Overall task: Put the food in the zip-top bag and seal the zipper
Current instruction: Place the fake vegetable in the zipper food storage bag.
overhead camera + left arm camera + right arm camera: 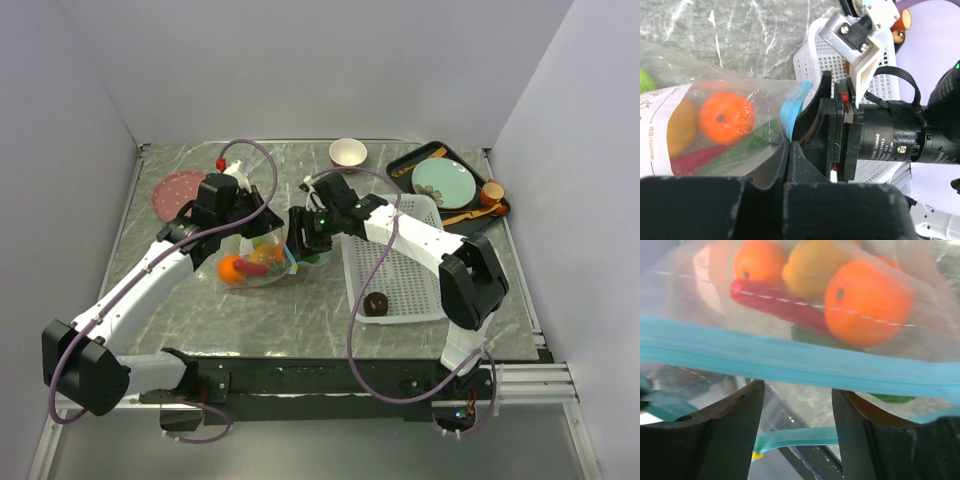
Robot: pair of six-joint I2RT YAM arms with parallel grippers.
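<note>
The clear zip-top bag (252,262) lies mid-table with food inside: two oranges (867,302) (760,260), a yellow-orange fruit (812,265) and a red chili (780,302). My left gripper (789,145) is shut on the bag's mouth edge, right at the end of the teal zipper (790,112). My right gripper (797,390) is open at the mouth. One zipper strip (790,360) crosses just past its fingertips and the other (820,435) runs between its fingers. A dark brown donut-like piece (376,303) sits in the white basket (400,270).
A tan bowl (347,152) stands at the back. A black tray (400,165) holding a pale green plate (445,183) and utensils is at the back right. A pink plate (178,190) lies at the back left. The two grippers are close together at the bag.
</note>
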